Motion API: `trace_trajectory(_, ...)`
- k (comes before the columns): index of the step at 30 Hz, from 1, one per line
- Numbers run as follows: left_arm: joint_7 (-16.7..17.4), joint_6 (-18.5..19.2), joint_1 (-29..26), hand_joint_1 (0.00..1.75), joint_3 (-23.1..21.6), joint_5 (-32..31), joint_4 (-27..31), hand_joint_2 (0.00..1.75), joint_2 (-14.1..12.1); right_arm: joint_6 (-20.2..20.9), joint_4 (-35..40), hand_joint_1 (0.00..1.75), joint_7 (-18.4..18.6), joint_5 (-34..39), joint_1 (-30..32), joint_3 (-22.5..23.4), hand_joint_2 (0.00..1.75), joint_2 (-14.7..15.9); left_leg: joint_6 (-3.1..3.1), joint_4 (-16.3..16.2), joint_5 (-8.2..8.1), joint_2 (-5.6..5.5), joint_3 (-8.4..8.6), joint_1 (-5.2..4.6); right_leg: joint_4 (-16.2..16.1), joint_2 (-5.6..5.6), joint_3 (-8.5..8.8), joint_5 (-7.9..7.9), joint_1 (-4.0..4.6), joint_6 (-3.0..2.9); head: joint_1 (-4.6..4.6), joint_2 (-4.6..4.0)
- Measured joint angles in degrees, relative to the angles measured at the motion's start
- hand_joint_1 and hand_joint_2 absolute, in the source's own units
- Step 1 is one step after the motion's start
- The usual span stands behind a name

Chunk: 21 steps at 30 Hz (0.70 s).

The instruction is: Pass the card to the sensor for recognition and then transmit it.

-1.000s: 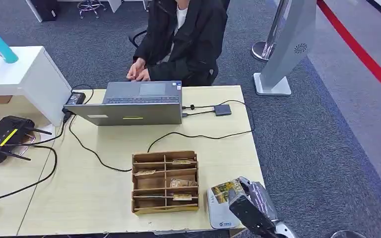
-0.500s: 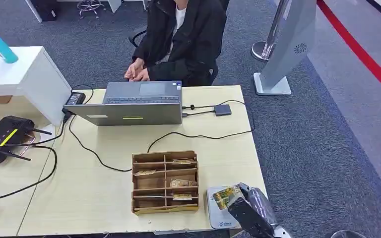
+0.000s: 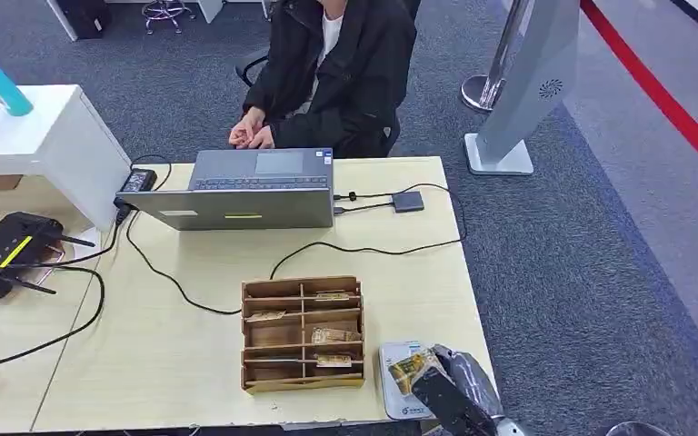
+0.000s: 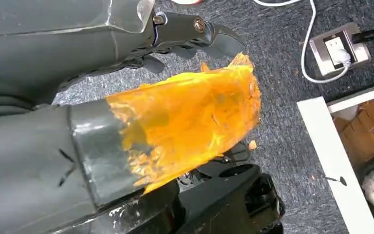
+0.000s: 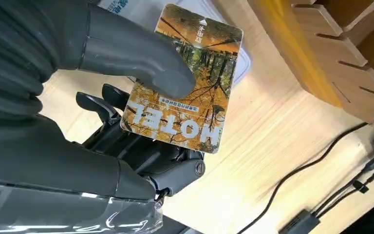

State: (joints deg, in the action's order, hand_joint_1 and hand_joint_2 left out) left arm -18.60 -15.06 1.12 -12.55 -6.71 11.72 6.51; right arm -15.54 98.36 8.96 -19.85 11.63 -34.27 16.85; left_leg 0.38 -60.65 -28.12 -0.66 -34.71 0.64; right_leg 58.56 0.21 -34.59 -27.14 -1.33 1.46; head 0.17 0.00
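Over the white sensor [image 3: 398, 400], right hand [image 5: 126, 97] pinching a card [image 5: 187, 83] printed "HOTEL"; left hand [image 4: 175, 34] empty, fingers curled.

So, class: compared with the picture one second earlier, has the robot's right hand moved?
Yes. The right hand, holding the card, has dropped toward the near table edge, lower against the fixed wooden organiser.

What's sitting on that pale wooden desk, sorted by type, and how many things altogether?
Laptop: 1
Cardboard sorter box: 1
Card reader: 1
Small grey adapter: 1
Black power brick: 1
Hotel card, held over the reader by the right hand: 1
Total: 6
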Motion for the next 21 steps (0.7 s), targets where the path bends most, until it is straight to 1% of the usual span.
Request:
trace_trajectory(12, 0.11, 0.07, 0.0, 0.0, 0.11, -0.02, 0.0, 0.0, -0.02, -0.13, -2.84, 1.75, 0.92, 0.59, -0.45, -0.98, 1.75, 0.42, 0.0, 0.0, 0.0, 0.0, 0.0, 0.0, 0.0, 0.0, 0.0, 0.0, 0.0, 0.0, 0.0, 0.0)
trace_trajectory(21, 0.13, 0.07, 0.01, 0.0, 0.13, -0.09, 0.0, 0.0, -0.07, -1.31, -5.25, 1.75, 2.08, 0.57, -1.3, -1.31, 1.75, 0.42, 0.0, 0.0, 0.0, 0.0, 0.01, 0.0, 0.0, 0.0, 0.0, 0.0, 0.0, 0.0, 0.0, 0.0)
